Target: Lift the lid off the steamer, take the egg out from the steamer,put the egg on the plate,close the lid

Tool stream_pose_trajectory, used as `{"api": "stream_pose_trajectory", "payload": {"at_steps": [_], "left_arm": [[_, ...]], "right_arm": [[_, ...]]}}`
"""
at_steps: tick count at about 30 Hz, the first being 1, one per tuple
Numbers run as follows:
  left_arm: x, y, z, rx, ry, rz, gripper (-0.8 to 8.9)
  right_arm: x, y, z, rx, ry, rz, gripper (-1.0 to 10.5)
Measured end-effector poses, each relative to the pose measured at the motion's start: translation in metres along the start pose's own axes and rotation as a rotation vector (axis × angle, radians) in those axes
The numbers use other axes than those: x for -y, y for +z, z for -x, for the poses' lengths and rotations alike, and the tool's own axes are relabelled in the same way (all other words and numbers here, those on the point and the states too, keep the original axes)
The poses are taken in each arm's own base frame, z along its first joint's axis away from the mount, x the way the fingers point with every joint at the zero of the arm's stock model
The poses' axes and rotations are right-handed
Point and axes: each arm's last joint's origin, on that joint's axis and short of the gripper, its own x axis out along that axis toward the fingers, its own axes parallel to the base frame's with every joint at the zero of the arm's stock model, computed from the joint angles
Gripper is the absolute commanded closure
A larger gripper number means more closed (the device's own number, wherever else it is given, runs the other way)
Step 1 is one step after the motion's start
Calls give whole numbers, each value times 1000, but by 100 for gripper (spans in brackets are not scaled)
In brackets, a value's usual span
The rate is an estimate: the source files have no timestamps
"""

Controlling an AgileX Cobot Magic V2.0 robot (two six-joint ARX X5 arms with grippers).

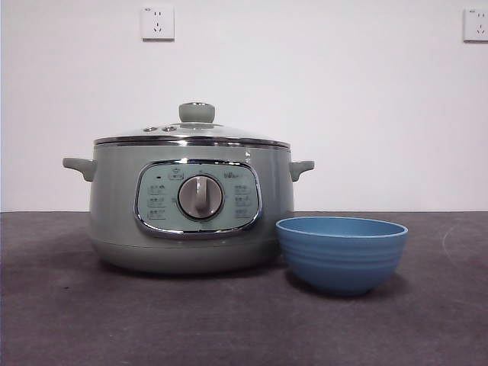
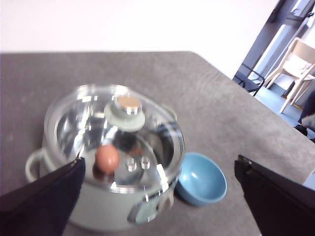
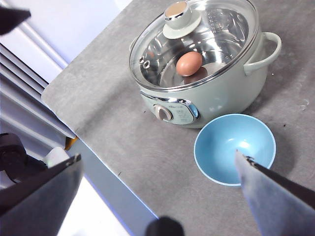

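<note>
The sage-green steamer (image 1: pixel 191 206) stands left of centre on the table, with the glass lid (image 1: pixel 194 131) resting shut on it, knob up. Through the glass I see the reddish-brown egg (image 3: pixel 189 63) lying inside the pot, also the egg (image 2: pixel 107 158) in the left wrist view. The blue bowl that serves as the plate (image 1: pixel 341 252) sits empty just right of the steamer. My left gripper (image 2: pixel 157 196) hovers open high to the left of the steamer (image 2: pixel 106 157). My right gripper (image 3: pixel 160 191) hangs open high to the right of the plate (image 3: pixel 234 147). Neither arm shows in the front view.
Two wall sockets (image 1: pixel 157 23) sit on the white wall behind. The table's edge (image 3: pixel 88 147) runs close in front of the steamer. A wooden chair (image 2: pixel 295 69) stands off the table's right end.
</note>
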Motion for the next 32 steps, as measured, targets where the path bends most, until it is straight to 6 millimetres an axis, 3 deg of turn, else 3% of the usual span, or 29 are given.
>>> {"api": "stream_pose_trajectory", "payload": {"at_steps": [6, 16, 22, 32], "left_arm": [[-6, 32, -30, -5, -35, -51, 243], [-9, 57, -116, -73, 5, -159, 244], [-13, 51, -165, -68, 31, -215, 244], [-26, 26, -223, -127, 37, -229, 243]], "right_arm": [[0, 0, 0, -1, 0, -1, 313], [3, 1, -3, -12, 1, -12, 313], [3, 1, -3, -13, 1, -13, 313], [3, 1, -3, -13, 1, -13, 313]]}}
